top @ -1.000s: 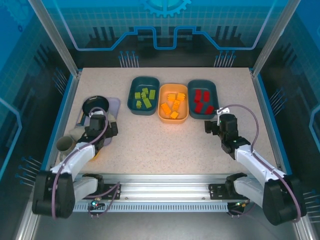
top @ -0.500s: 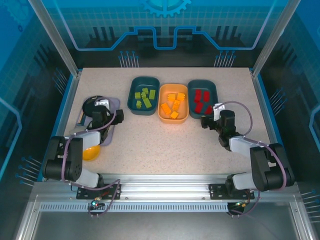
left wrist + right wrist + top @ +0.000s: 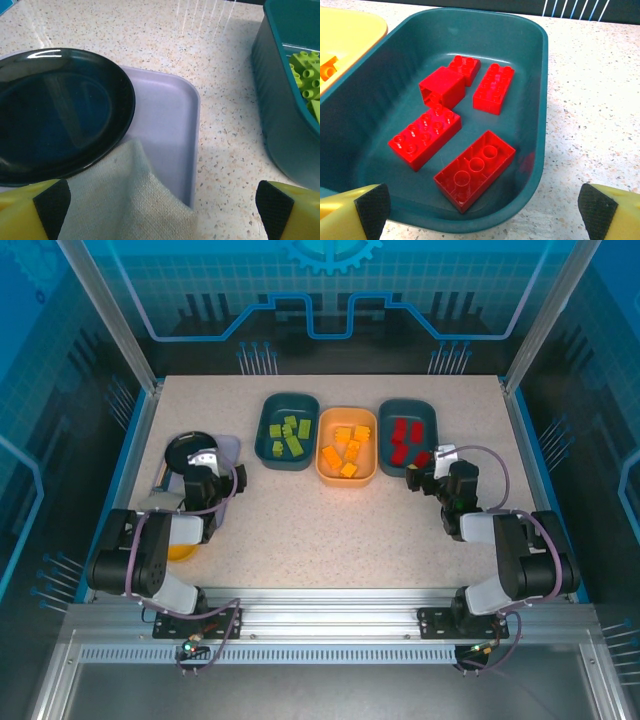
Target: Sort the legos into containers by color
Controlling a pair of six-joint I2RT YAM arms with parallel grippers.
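Sorting looks done: red bricks [image 3: 425,142] lie in the teal tray [image 3: 535,90] just ahead of the spread, empty right gripper [image 3: 482,212]. Green bricks [image 3: 306,80] lie in the other teal tray [image 3: 275,100], ahead-right of the spread left gripper [image 3: 161,210]. With every visible brick trayed, the next move likely only calls for parking the arms.

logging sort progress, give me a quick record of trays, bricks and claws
left teal tray: lime green legos
orange tray: orange-yellow legos
right teal tray: five red legos
sort state: each colour in its own tray
left claw: open, empty, by black pan
right claw: open, empty, at right teal tray
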